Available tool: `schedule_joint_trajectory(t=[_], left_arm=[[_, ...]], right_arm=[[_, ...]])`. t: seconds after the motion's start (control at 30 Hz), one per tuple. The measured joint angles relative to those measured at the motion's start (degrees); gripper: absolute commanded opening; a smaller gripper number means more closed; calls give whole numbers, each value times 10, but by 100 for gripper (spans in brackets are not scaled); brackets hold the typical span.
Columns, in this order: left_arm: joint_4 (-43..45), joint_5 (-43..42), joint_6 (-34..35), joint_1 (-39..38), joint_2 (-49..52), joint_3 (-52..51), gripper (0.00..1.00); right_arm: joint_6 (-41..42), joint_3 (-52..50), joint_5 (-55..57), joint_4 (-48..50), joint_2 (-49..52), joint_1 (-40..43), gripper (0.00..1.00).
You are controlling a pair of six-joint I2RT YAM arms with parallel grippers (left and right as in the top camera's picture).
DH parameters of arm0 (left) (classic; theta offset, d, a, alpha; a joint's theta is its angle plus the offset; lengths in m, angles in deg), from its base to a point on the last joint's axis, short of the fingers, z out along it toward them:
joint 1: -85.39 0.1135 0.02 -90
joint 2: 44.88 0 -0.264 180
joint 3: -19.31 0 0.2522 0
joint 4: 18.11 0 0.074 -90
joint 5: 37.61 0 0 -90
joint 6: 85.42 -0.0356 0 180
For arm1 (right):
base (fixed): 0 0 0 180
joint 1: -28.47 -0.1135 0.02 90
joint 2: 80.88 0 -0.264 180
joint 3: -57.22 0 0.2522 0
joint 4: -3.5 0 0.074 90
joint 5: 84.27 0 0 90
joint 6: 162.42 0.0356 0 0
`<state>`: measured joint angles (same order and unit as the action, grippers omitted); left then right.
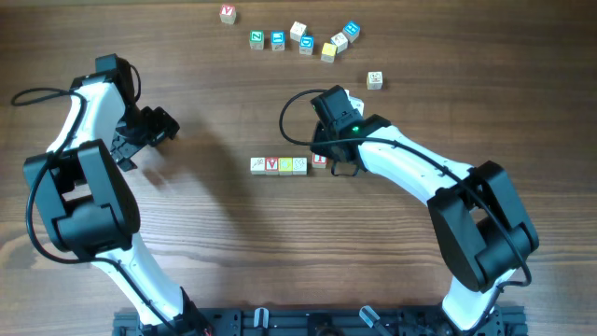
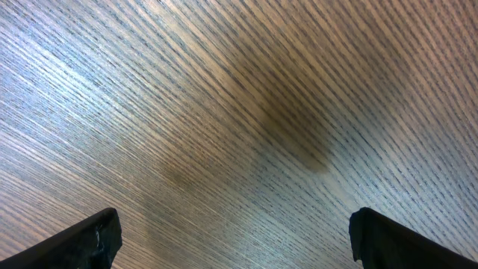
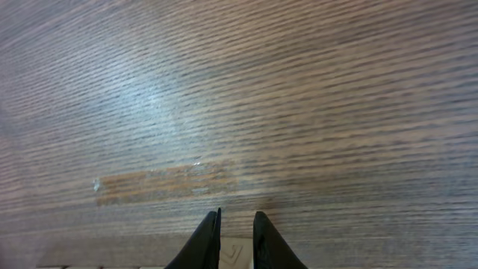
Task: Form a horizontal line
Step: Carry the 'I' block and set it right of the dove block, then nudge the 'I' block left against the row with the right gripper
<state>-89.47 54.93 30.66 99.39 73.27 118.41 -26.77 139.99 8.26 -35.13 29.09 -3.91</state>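
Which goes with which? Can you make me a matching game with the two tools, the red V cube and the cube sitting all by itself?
Things:
1. left tool
2. right tool
3. red V cube
4. lone cube

Places or states:
A. second from the left in the row
B. wide open over bare table
C. by the row's right end
D. off by itself near the far bunch

Pairs: 1-B, 2-C, 3-A, 4-D

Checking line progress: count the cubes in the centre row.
5. Four touching: cream cube, red V cube, two yellowish cubes. Red I cube just right, partly under the right gripper; more may hide there.
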Motion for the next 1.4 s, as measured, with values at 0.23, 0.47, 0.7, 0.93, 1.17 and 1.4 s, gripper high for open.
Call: schedule_joint_trajectory(t=[0.23,0.47,0.7,0.93,1.17,1.4], left_arm=[[0,0,0,0,0,0,100],[0,0,0,0,0,0,100],[0,0,0,0,0,0,100],[0,0,0,0,0,0,100],[0,0,0,0,0,0,100],[0,0,0,0,0,0,100]], right_arm=[[2,0,-38,-19,0,0,17],[3,0,-59,-30,0,0,22],[4,0,-51,-3,0,16,27],[0,0,-79,-53,0,67,26],[-13,0,-107,-71,0,67,22],[-14,0,-119,-77,0,67,11]])
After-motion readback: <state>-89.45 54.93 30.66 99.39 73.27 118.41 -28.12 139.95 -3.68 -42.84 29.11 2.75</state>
